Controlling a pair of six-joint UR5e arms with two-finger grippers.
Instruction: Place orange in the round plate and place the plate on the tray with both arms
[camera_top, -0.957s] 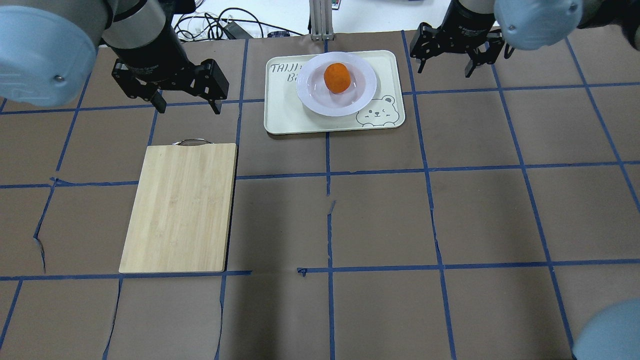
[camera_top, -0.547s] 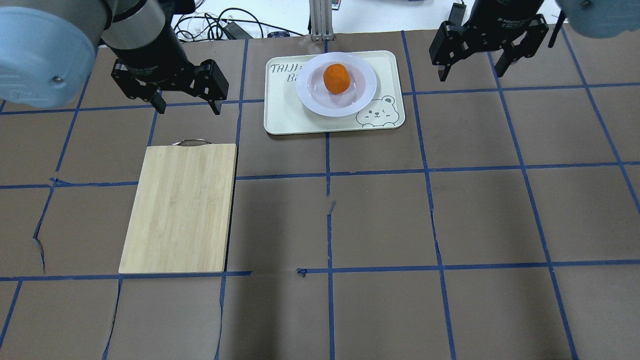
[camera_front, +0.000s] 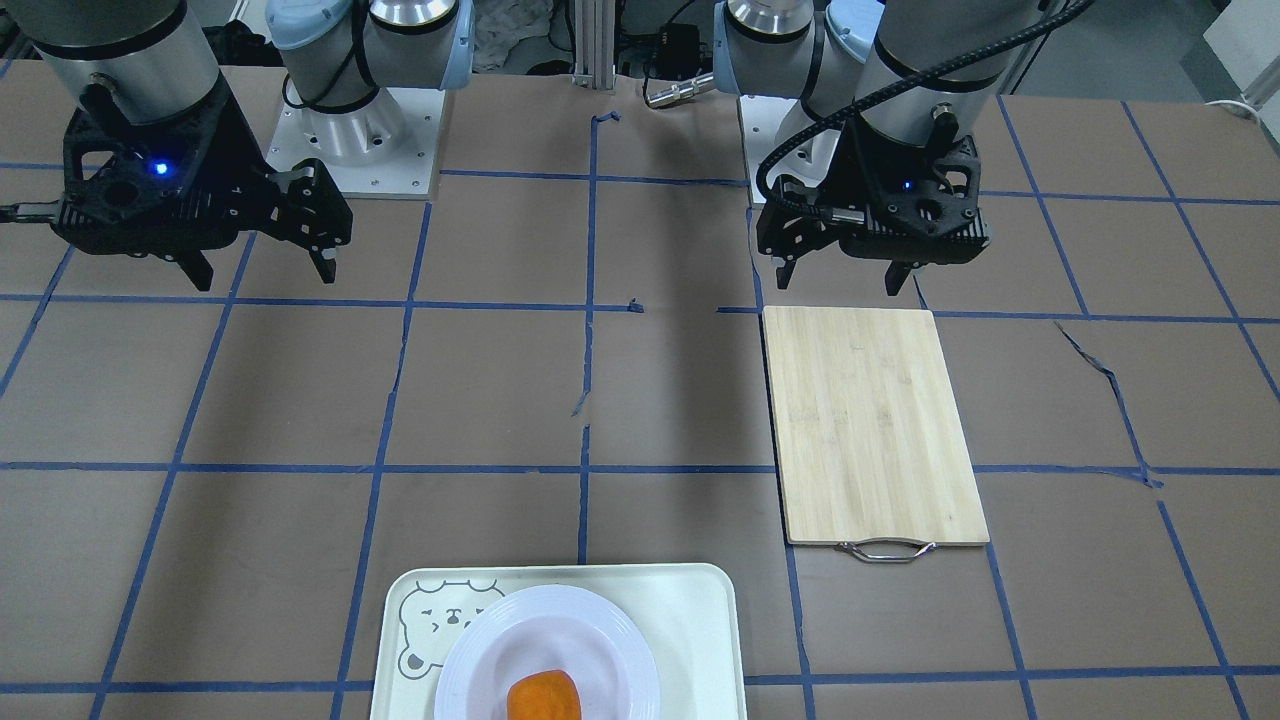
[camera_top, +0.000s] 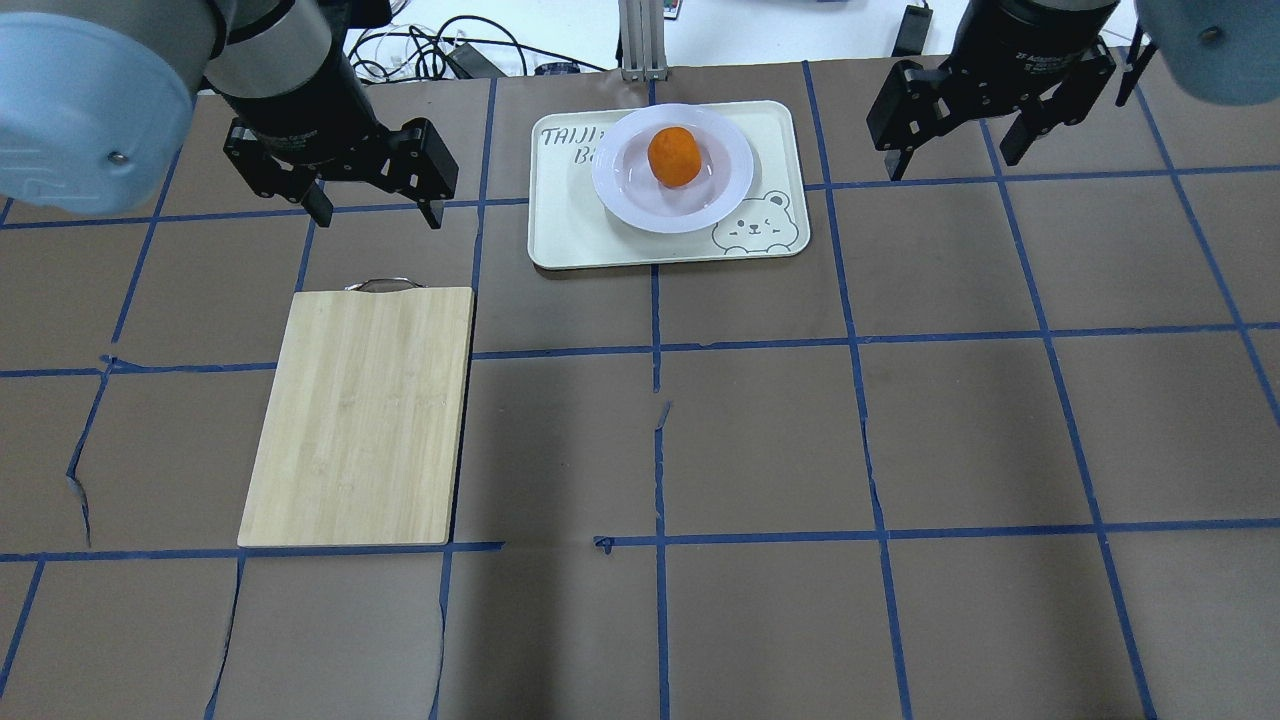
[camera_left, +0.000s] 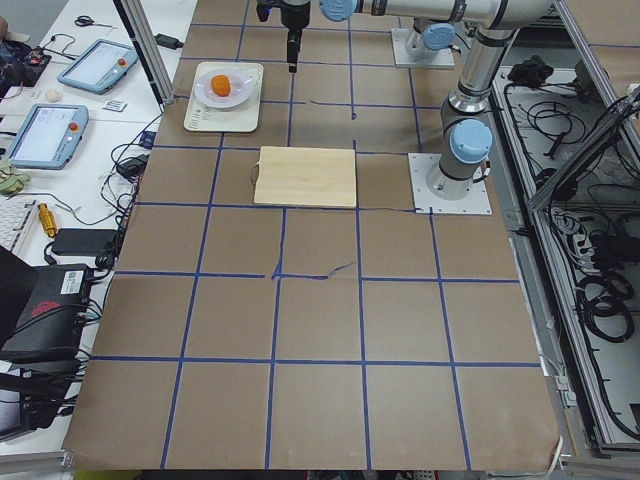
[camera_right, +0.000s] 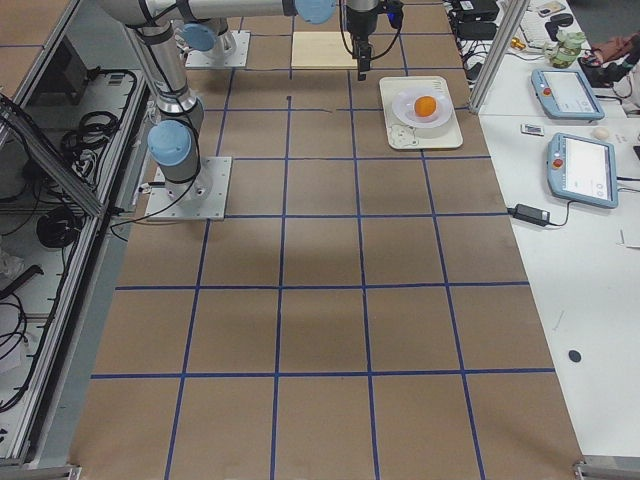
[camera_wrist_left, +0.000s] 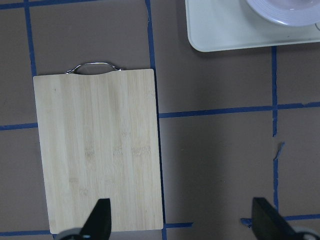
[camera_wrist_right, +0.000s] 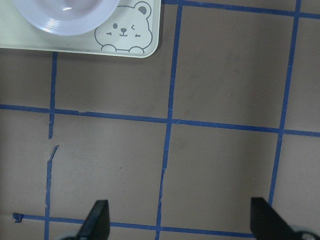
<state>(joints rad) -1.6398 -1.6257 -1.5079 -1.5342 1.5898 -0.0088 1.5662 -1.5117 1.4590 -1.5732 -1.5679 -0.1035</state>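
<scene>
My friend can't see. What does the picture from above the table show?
An orange sits in a white round plate on the tray at the table's far edge. The left gripper and right gripper hang open and empty beside it; a bamboo cutting board lies nearer.

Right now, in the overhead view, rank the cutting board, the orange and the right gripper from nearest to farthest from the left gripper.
From the left gripper:
1. Cutting board, left side, right beside it.
2. Orange, in the plate on the tray, mid-table.
3. Right gripper, far right side.
</scene>
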